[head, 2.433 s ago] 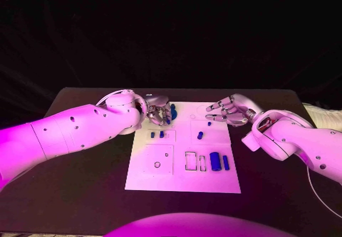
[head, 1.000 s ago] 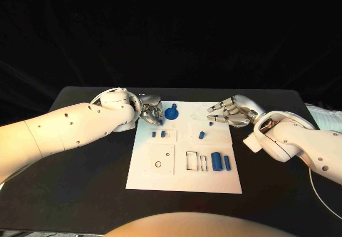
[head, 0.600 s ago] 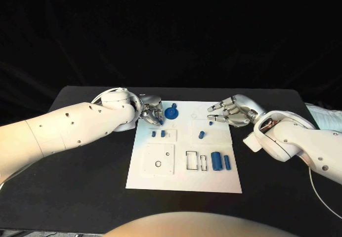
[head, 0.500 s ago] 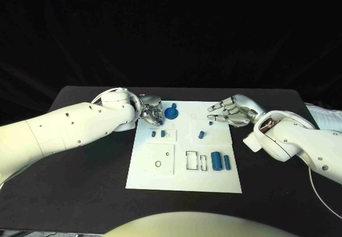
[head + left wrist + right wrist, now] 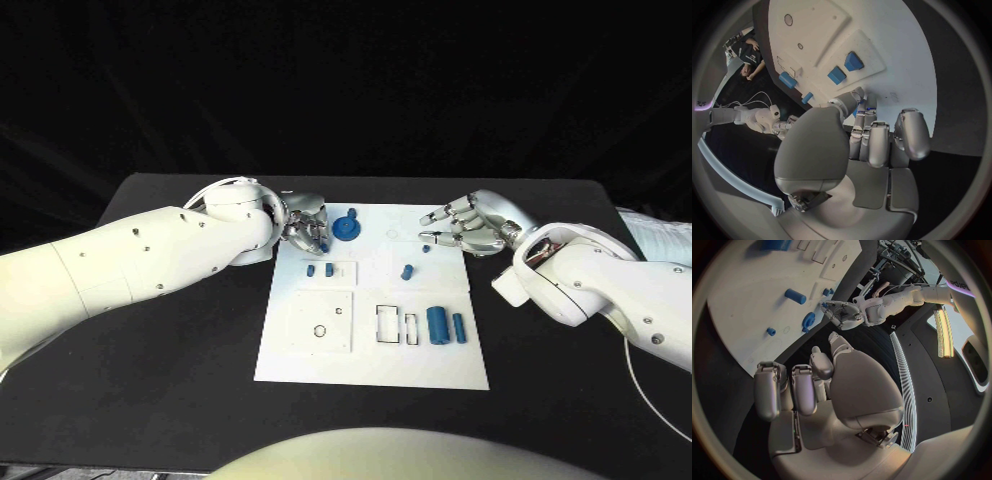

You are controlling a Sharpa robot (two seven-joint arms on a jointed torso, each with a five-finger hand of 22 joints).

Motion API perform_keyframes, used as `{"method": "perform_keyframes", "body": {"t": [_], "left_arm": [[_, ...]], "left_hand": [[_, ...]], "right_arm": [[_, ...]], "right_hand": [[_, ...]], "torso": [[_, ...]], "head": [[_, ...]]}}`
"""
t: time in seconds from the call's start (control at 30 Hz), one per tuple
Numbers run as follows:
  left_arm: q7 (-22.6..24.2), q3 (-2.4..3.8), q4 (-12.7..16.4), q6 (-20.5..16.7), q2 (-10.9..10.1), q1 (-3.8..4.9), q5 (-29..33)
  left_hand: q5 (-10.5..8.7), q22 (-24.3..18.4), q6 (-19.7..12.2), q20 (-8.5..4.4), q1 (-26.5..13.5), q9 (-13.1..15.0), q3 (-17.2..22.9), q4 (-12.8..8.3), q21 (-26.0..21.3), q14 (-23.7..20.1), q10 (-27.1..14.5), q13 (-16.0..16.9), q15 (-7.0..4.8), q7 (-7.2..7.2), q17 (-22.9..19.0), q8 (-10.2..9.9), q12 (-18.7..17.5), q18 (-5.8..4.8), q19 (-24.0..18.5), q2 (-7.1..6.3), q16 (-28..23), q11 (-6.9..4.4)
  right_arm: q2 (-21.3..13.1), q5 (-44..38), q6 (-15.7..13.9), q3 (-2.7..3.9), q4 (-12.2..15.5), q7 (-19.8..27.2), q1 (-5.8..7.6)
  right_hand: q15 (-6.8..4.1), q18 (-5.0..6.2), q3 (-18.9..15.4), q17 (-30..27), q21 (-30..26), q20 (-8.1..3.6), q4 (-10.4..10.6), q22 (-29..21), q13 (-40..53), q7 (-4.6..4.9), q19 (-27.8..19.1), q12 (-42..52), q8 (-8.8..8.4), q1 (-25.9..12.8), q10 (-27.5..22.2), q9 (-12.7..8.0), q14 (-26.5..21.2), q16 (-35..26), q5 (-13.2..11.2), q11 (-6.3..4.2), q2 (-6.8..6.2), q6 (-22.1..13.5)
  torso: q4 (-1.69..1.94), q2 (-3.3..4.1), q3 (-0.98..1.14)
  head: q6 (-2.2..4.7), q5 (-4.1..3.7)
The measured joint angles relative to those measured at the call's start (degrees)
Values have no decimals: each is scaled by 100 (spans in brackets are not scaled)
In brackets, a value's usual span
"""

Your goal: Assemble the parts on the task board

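The black table (image 5: 173,380) carries the white task board (image 5: 378,360) at its middle, with dark bare surface on every side of the board — room for you to bring either arm in from its own side. The board looks rigid and flat, so treat it as a fixed base rather than something to lift. Its near half holds two blue cylinders (image 5: 444,327) lying side by side next to rectangular slots; its far half holds a blue disc-shaped part (image 5: 346,228), two small blue blocks (image 5: 320,270) and a short blue peg (image 5: 408,271). Judge these parts as light, hard and smooth: take the cylinders across their width, the small pieces by opposite faces, and expect them to roll or slip if nudged. Your left hand (image 5: 306,226) sits at the board's far left corner, just beside the disc, fingers curled inward; whether it pinches anything cannot be told. Your right hand (image 5: 464,225) hovers at the far right edge with fingers loosely spread and nothing in them — the peg lies nearest to it.
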Motion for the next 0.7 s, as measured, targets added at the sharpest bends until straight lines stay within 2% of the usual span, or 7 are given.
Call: {"method": "perform_keyframes", "body": {"t": [0.7], "left_arm": [[5,-9,-53,37,53,-12,-22]], "left_hand": [[0,0,0,0,0,0,0,0,0,0,0,-1,0,0,1,1,0,0,0,0,0,0]], "right_arm": [[-5,1,0,0,-1,1,0]], "right_hand": [[0,0,0,-1,0,0,0,-1,0,0,0,0,0,0,0,0,0,0,0,0,0,0]], "torso": [[1,-2,2]], "head": [[-8,-5]]}}
